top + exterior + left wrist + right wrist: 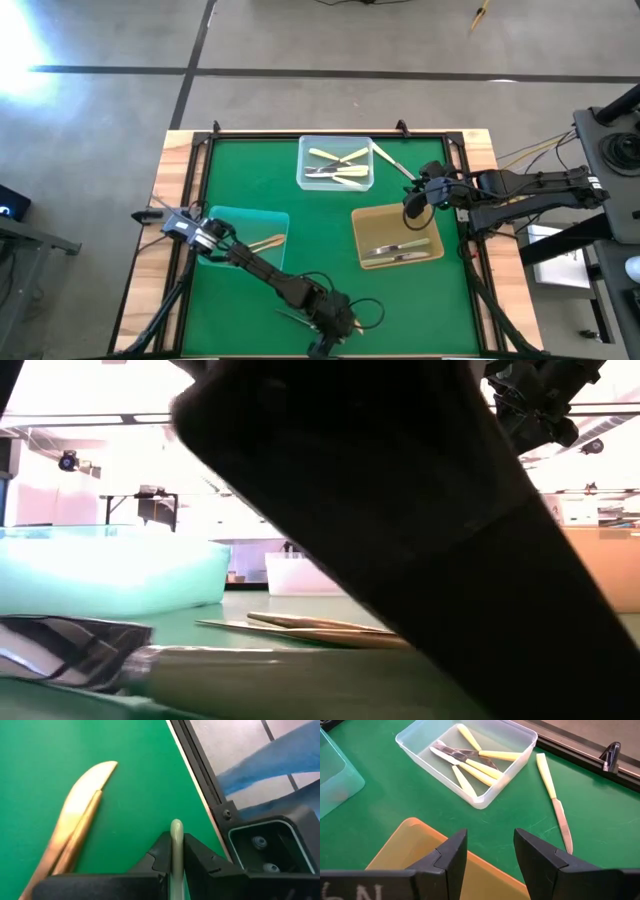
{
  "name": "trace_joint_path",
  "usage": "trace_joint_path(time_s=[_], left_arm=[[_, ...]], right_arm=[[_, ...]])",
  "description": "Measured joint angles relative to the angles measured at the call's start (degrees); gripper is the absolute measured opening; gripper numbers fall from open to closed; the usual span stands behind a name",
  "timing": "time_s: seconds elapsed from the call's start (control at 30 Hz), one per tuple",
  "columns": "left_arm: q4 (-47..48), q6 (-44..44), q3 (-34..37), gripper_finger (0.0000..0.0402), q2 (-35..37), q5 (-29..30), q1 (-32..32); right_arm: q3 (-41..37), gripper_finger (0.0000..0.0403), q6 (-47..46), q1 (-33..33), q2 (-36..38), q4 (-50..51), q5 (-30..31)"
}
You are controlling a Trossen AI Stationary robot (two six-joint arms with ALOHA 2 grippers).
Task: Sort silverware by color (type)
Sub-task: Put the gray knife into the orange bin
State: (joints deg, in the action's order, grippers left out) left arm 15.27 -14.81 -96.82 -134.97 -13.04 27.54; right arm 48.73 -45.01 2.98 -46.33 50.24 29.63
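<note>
Nearby, gold knife [75, 817] beside left hand [176, 862] (gripping pale green utensil [176, 851]), clear tray [470, 760] beyond.

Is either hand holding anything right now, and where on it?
The left hand is shut on a slim pale green utensil, pinched just below its rounded end. The right hand is open over the amber tray, holding nothing.

Between the left gripper's [172, 857] jaws, only the rounded tip of a pale green handle [176, 832] shows; the rest is hidden behind the fingers. Beside those jaws, the gold knife [75, 820] is blurred and cut off by the frame's edge. In the low view, a dark arm [420, 530] blocks most of the table, and the nearest utensil [260, 675] is blurred.
</note>
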Motion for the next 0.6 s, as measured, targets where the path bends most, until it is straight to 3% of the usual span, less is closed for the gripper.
trace_joint_path(time_s=[0.13, 0.27, 0.4, 0.6], left_arm=[[-0.9, -0.5, 0.1, 0.0013, 1.2, 2.1, -0.7], [1.4, -2.6, 0.3, 0.0012, 3.0, 11.0, -3.9], [0.7, -9.5, 0.3, 0.0012, 4.4, 15.3, -7.7], [-0.4, -13.3, -4.3, 0.0012, 4.4, 16.2, -8.8]], right_arm=[[0.0, 0.0153, 0.0, 0.0, 0.0, 0.0, 0.0], [0.0, 0.0153, 0.0, 0.0, 0.0, 0.0, 0.0], [0.0, 0.0153, 0.0, 0.0, 0.0, 0.0, 0.0], [0.0, 0.0153, 0.0, 0.0, 0.0, 0.0, 0.0]])
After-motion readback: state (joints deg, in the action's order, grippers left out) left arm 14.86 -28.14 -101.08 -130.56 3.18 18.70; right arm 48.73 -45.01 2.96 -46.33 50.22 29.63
